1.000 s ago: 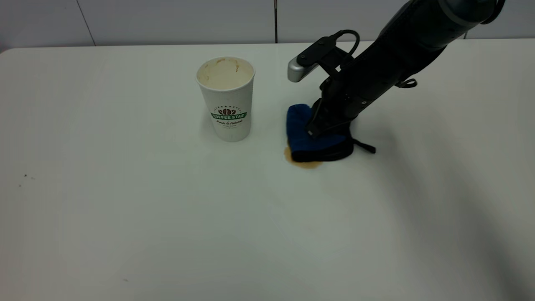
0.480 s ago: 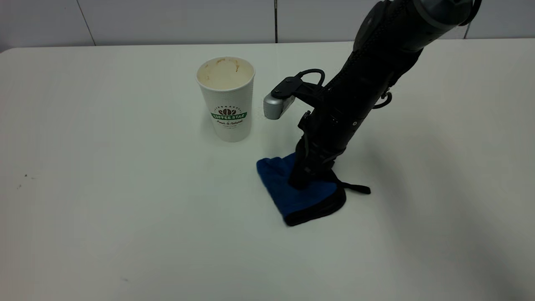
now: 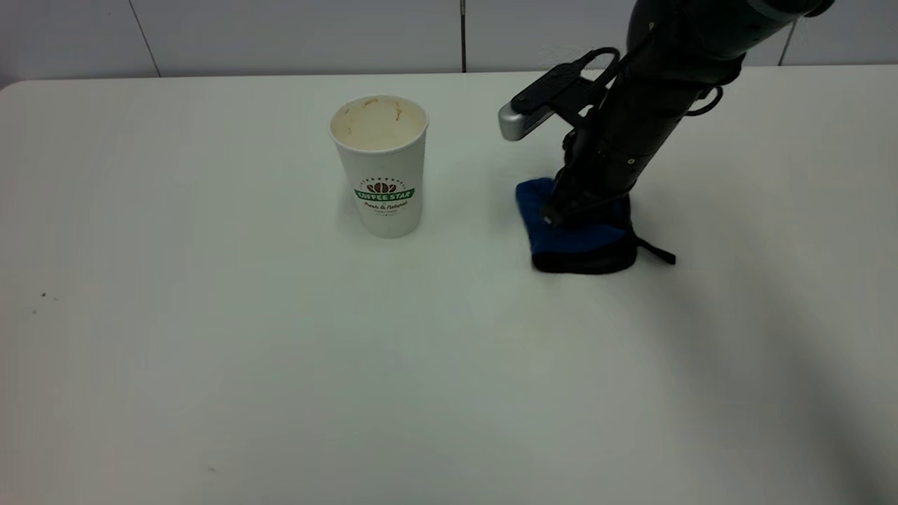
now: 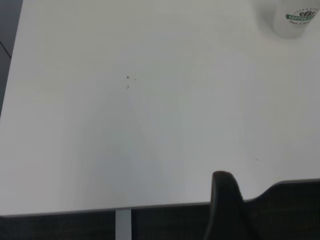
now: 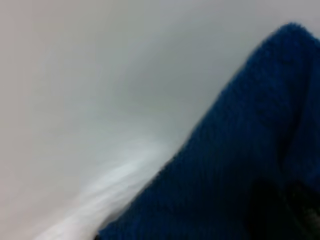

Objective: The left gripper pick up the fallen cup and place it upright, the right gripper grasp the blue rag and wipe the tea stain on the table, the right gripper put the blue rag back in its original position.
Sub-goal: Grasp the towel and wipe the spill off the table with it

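The cup [image 3: 379,165] stands upright on the table [image 3: 210,365], left of centre; its base also shows in the left wrist view [image 4: 294,20]. My right gripper [image 3: 559,211] points down and is shut on the blue rag [image 3: 577,240], pressing it flat on the table to the right of the cup. The rag's black loop tail [image 3: 657,252] trails to the right. In the right wrist view the blue rag [image 5: 235,165] fills the lower right of the picture. No tea stain shows on the table. My left gripper [image 4: 226,200] hangs off the table's near edge, away from the cup.
A tiny black speck [image 3: 43,295] lies at the table's far left, also in the left wrist view [image 4: 128,77]. A tiled wall [image 3: 280,35] runs behind the table. The table's edge [image 4: 150,206] shows in the left wrist view.
My right gripper dragged the rag over the brown puddle toward the front, then back up and to the right. The puddle seen a second ago no longer shows. The cup has not moved.
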Available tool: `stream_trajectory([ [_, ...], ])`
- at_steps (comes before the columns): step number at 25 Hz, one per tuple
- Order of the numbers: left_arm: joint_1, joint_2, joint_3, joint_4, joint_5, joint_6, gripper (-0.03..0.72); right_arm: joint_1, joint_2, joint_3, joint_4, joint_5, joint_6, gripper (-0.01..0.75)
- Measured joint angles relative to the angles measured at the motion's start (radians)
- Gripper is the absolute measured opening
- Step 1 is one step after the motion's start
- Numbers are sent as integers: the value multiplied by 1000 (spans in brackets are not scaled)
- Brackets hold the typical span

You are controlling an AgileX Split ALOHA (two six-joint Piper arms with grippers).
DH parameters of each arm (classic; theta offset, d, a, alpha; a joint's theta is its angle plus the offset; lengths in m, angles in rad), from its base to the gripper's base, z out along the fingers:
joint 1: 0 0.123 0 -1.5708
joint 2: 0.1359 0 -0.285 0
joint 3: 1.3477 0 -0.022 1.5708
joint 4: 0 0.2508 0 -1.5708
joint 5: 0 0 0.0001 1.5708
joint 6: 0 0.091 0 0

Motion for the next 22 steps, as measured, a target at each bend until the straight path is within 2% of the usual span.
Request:
stream_trajectory([
  [4, 0, 0, 0, 0, 0, 0, 471, -68, 3, 0, -29, -6, 12, 45],
  [11, 0, 0, 0, 0, 0, 0, 471, -200, -3, -6, -35, 126, 64, 45],
  [17, 0, 0, 0, 0, 0, 0, 471, -231, -25, -6, -89, 249, 123, 61],
  [19, 0, 0, 0, 0, 0, 0, 471, -231, -33, -5, -99, 287, 125, 97],
  [22, 0, 0, 0, 0, 0, 0, 471, -231, -56, 5, -108, 328, 131, 222],
])
